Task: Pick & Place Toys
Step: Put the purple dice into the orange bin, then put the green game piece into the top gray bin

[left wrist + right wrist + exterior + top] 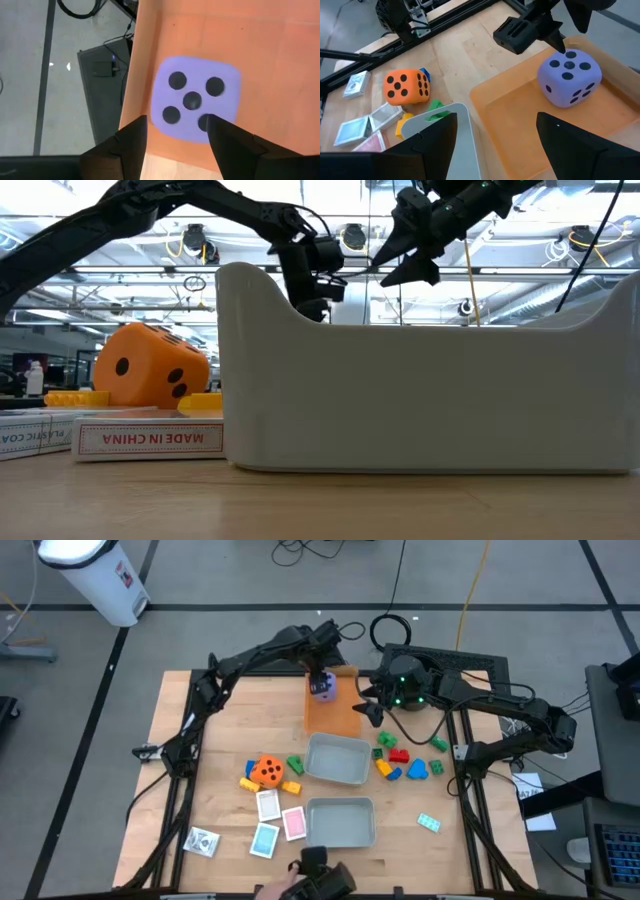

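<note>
Two dice (322, 688) — three trays (338, 758)

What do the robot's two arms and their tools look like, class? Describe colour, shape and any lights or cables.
Both arms are dark, slim and jointed. The left tool ends in two black, blunt, wedge-shaped fingers. The right tool has the same black fingers, and green lights glow on the arm near it. Black cables lie coiled behind the arms.

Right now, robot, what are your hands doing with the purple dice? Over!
Left gripper open, just above purple die. Die sits on orange tray, five dots up. Right gripper open, waiting beside the tray. Nothing in the way.
</note>
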You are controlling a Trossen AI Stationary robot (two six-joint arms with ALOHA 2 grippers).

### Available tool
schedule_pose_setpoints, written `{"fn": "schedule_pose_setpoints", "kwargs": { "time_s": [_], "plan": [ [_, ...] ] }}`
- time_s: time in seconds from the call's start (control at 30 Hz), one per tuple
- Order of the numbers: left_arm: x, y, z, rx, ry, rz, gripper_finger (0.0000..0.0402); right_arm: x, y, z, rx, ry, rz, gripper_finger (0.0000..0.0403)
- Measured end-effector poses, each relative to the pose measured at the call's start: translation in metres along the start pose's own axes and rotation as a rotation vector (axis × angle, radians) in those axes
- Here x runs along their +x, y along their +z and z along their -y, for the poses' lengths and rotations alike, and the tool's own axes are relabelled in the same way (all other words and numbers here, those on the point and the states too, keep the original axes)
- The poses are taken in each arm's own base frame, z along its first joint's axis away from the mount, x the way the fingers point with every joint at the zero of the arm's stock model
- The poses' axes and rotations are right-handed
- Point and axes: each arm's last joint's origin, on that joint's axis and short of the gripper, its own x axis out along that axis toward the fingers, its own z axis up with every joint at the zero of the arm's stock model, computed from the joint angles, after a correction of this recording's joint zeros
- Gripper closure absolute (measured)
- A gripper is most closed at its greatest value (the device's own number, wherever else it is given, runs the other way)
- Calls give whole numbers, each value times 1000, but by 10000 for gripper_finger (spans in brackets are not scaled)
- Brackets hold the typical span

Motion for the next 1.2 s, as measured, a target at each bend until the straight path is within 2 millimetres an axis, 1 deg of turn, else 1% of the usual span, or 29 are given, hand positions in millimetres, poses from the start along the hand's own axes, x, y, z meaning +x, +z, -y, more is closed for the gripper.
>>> {"fn": "schedule_pose_setpoints", "kwargs": {
  "time_s": [0.1, 0.23, 0.37, 0.47, 0.57, 0.67, 0.77, 0.83, 0.9, 0.97, 1.07, 1.2],
  "plan": [
    [-16, -1, 1, -18, -16, 19, 190, 0, 1, 1, -28, -31, 19, 138],
    [-51, -6, -4, -102, -140, 116, 190, 0, 7, 3, -37, -103, 85, 138],
    [-85, -17, -17, -212, -327, 246, 190, 8, 13, 10, 17, -116, 145, 152],
    [-97, -25, -21, -250, -405, 271, 190, 22, 13, 15, 34, -82, 138, 171],
    [-93, -33, -19, -265, -433, 208, 190, 40, 5, 20, 41, -59, 81, 192],
    [-78, -42, -12, -266, -489, 125, 190, 59, -2, 26, 47, -67, 42, 211],
    [-60, -53, -3, -275, -597, 47, 190, 75, -11, 34, 62, -85, -13, 228],
    [-49, -60, 3, -291, -649, -6, 190, 82, -15, 39, 71, -94, -36, 238],
    [-44, -69, 7, -305, -669, -46, 190, 90, -16, 42, 76, -98, -48, 248],
    [-46, -76, 12, -307, -670, -51, 190, 95, -16, 46, 87, -88, -58, 257],
    [-56, -87, 18, -317, -650, -22, 190, 105, -10, 50, 95, -73, -55, 272],
    [-82, -101, 23, -338, -541, 51, 190, 118, -7, 59, 103, -81, -63, 296]
  ]
}}
